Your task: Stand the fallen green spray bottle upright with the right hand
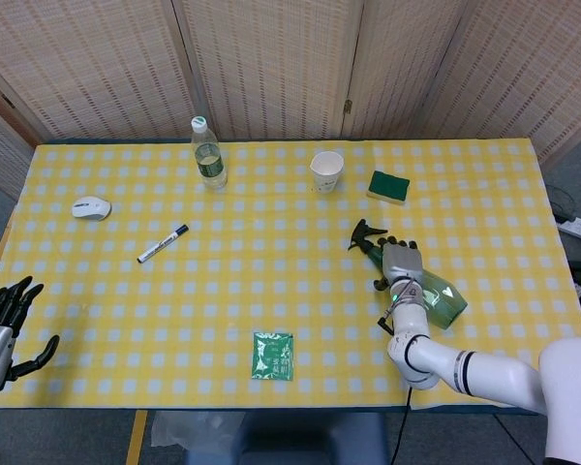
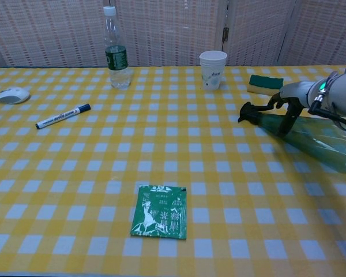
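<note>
On the right half of the table (image 1: 126, 320) the green spray bottle (image 1: 436, 295) lies on its side, with its black nozzle pointing toward the paper cup (image 1: 326, 170) and its wide base toward the near right edge. The right robot hand (image 1: 400, 263) is placed over the narrow upper part of the bottle, just behind the nozzle. In the chest view its dark fingers (image 2: 288, 118) curve down on the near side of the neck, but I cannot tell if they already press on the bottle or only surround it. I think this place is chosen because the neck is thin enough to grip, and lifting there lets the heavy base stay low and turn down onto the table. The bottle is not yet raised.

The left robot hand (image 1: 2, 325) waits at the near left corner, fingers spread and holding nothing, because the task does not need it. The sponge (image 1: 389, 186) and the cup stand near the nozzle, so the lifting must not sweep toward them.
</note>
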